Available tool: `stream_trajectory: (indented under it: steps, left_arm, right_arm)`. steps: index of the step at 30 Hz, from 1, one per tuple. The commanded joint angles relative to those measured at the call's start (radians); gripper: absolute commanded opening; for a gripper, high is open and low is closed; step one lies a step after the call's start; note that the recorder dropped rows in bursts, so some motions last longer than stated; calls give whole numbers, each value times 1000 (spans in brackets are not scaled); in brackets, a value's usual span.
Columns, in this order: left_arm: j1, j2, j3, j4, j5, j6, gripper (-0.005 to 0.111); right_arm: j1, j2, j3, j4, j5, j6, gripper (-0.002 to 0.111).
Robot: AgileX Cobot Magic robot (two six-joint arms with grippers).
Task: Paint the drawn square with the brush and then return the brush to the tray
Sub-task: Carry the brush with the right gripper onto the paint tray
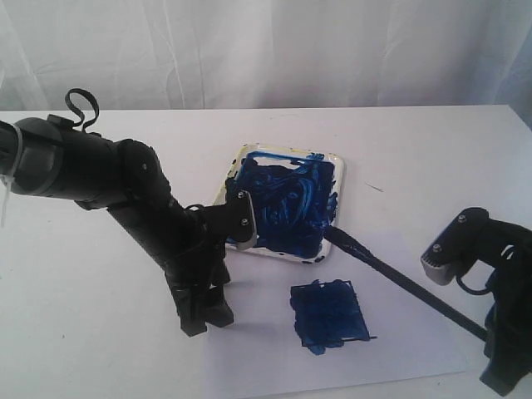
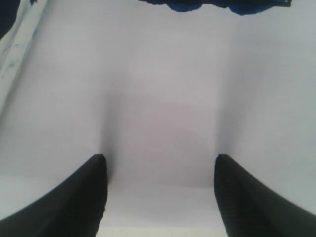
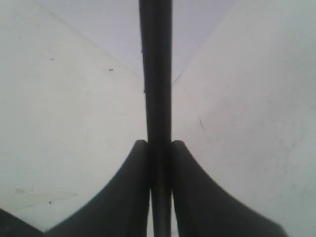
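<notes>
The drawn square (image 1: 330, 316) on the white paper is smeared dark blue all over. Behind it lies the white tray (image 1: 339, 170), its floor thick with blue paint. The black brush (image 1: 399, 278) runs from my right gripper (image 1: 490, 332) at the lower right up to the tray's right edge, its tip at the rim. That gripper (image 3: 159, 144) is shut on the brush handle (image 3: 156, 74). My left gripper (image 1: 206, 320) stands open on the paper left of the square, fingers (image 2: 84, 197) apart with bare paper between them (image 2: 159, 157); the square's blue edge (image 2: 217, 5) shows beyond.
The white paper sheet (image 1: 249, 357) covers the near table. White table surface (image 1: 432, 150) stretches to the back and right, with a white curtain behind. The left arm's black body (image 1: 100, 170) reaches in over the table's left side.
</notes>
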Motion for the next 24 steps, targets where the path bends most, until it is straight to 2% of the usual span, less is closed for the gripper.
stream_trajectory:
  steps: [1,9,16,20,24]
  left_arm:
    - [-3,-3,20,51,44,-7,66]
    - [-3,-83,20,77,4,-4,66]
    - [-3,-171,20,82,-26,-4,66]
    - [-3,-230,20,84,-12,-89,66]
    - [11,-273,20,137,-12,-257,66]
  right_arm:
    - [1,-8,-38,-5,-24,4,0]
    - [-1,22,-159,-9,-13,4,0]
    - [-1,163,-278,-76,-7,18,0]
    - [-1,283,-392,-135,18,31,0]
    - [-1,405,-525,-211,80,31,0]
